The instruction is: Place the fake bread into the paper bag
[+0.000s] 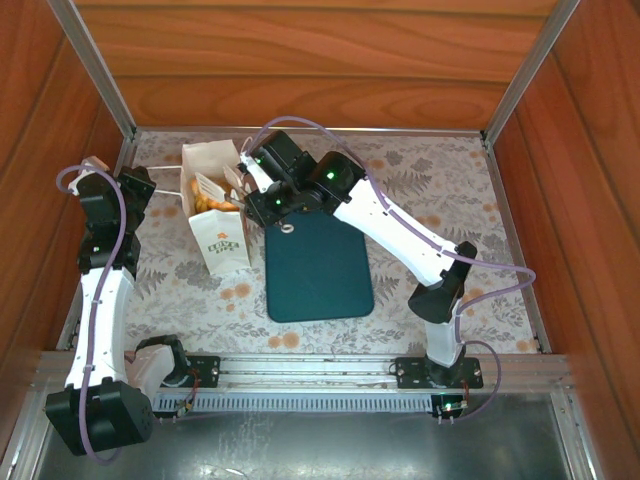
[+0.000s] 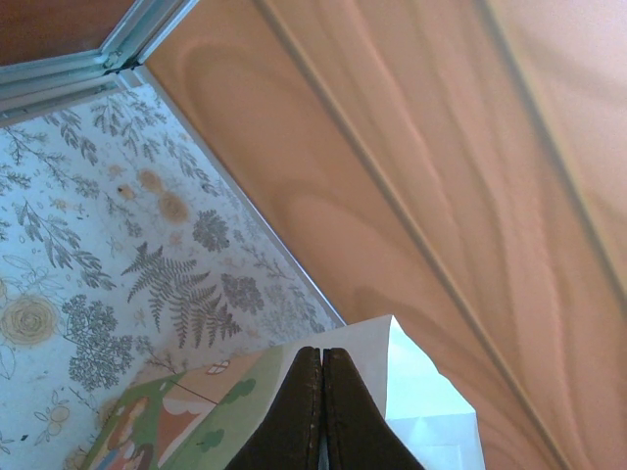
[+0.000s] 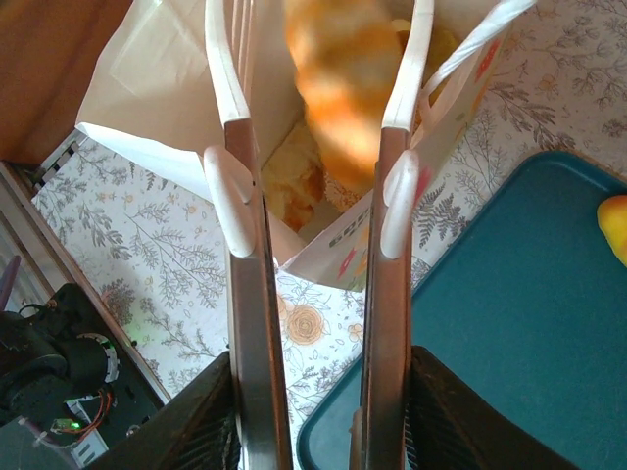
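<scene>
The right gripper (image 3: 315, 98) hangs over the bag (image 3: 147, 88), fingers spread, with a blurred bread (image 3: 338, 117) between them inside its mouth. The left gripper (image 2: 321, 411) pinches the bag's handle.

White links (image 1: 390, 225), black joints (image 1: 100, 420) (lilac cables (image 1: 500, 272))

Left gripper (image 2: 321, 357) pinched closed; right gripper (image 3: 318, 59) spread.

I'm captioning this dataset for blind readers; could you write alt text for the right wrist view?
The right claw, fingers spread, hangs over the open paper bag, a blurred striped fake bread between its tips and more pastries inside. A teal tray lies to the right on flowered cloth.
</scene>
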### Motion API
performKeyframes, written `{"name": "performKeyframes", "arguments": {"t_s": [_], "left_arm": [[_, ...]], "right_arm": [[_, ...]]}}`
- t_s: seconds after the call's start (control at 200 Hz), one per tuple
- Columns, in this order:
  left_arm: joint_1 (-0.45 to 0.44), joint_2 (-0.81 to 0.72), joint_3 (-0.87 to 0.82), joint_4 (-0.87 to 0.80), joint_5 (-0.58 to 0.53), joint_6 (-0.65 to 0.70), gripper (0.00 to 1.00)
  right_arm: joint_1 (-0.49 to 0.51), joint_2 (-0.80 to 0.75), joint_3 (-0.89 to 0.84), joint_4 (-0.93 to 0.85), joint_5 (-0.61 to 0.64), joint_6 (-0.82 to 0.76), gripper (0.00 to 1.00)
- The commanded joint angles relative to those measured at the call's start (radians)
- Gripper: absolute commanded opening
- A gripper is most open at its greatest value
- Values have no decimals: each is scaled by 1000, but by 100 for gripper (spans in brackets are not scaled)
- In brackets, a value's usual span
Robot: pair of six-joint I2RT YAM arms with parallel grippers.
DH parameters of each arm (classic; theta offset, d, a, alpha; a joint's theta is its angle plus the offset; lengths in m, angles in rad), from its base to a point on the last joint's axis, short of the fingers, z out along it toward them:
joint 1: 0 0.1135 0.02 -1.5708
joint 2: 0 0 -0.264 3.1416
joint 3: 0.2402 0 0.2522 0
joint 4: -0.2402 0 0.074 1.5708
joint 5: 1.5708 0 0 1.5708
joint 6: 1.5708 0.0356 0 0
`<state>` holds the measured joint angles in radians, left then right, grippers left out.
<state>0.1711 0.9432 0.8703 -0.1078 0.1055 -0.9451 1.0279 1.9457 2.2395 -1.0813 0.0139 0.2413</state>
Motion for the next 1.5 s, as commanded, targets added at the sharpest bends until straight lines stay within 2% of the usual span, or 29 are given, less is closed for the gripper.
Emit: {"name": "performKeyframes", "arguments": {"t_s": [0.0, 0.385, 0.715, 0.894, 1.114, 1.274, 1.499], "left_arm": [[7, 3, 4, 21, 0, -13, 0], [6, 3, 2, 20, 2, -15, 0], [6, -1, 3, 18, 0, -14, 0], [7, -1, 5, 18, 0, -13, 0], [6, -3, 7, 16, 0, -12, 0], [6, -4, 10, 10, 0, -11, 0], [6, -3, 19, 7, 2, -11, 0]], "right_arm": [[5, -14, 9, 34, -13, -8, 47], [5, -75, 86, 26, -18, 9, 45], [-30, -231, 71, 24, 103, -2, 44], [-87, -381, -51, 62, 152, -1, 43], [-226, -501, -285, 123, 131, 38, 43], [-340, -535, -487, 205, 45, 89, 41], [-431, -486, -665, 286, -73, 135, 40]]}}
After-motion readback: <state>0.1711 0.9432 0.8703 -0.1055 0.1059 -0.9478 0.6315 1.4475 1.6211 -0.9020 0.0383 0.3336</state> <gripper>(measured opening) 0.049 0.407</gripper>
